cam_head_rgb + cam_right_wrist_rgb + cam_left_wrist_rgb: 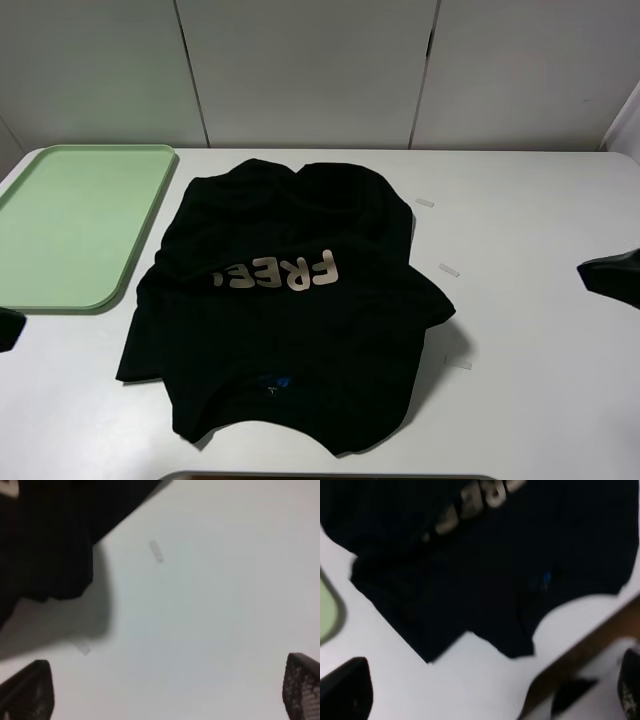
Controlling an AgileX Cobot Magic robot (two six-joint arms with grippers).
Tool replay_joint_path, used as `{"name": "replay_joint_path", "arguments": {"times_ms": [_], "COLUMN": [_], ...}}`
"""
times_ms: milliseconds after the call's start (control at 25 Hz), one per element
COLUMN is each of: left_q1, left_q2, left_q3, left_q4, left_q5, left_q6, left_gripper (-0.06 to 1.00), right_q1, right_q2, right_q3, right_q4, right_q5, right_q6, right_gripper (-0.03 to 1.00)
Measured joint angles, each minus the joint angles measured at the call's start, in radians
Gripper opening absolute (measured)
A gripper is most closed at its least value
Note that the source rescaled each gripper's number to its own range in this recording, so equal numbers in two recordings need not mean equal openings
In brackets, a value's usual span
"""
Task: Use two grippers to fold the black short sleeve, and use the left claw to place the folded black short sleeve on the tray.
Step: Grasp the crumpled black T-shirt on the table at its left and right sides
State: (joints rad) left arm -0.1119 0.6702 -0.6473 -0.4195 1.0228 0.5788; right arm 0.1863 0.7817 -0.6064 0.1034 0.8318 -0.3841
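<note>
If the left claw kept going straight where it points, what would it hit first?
Probably the black short sleeve, near its tagged edge, though the left claw may touch bare table first.

The left tool (487,690), spread wide, hovers over the table (465,672) near the black short sleeve (485,570).

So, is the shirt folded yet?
Not yet. Nothing looks done: the shirt lies spread and rumpled beside the tray. In hand: nothing, the left gripper and right gripper are open, off the cloth. Left: fold it, then put it on the tray.
</note>
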Motion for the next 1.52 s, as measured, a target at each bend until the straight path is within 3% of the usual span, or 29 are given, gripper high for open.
{"name": "replay_joint_path", "arguments": {"times_ms": [360,720,880,1080,1520], "left_q1": [0.0,0.0,0.0,0.0,0.0], "left_q2": [0.277,0.467,0.539,0.612,0.708], "left_q3": [0.0,0.0,-0.001,-0.001,-0.001], "left_q4": [-0.142,-0.232,-0.255,-0.273,-0.277], "left_q5": [-0.135,-0.264,-0.28,-0.287,-0.4], "left_q6": [0.219,0.438,0.543,0.637,0.754], "left_gripper": [0.98,0.98,0.98,0.98,0.98], "right_q1": [0.0,0.0,0.0,0.0,0.0], "right_q2": [0.257,0.443,0.5,0.576,0.759], "right_q3": [0.0,0.0,0.0,-0.001,-0.053], "right_q4": [0.016,0.033,0.108,0.279,0.36], "right_q5": [-0.105,-0.203,-0.291,-0.379,-0.407], "right_q6": [-0.06,-0.302,-0.373,-0.454,-0.537], "right_gripper": [1.0,1.0,1.0,1.0,1.0]}}
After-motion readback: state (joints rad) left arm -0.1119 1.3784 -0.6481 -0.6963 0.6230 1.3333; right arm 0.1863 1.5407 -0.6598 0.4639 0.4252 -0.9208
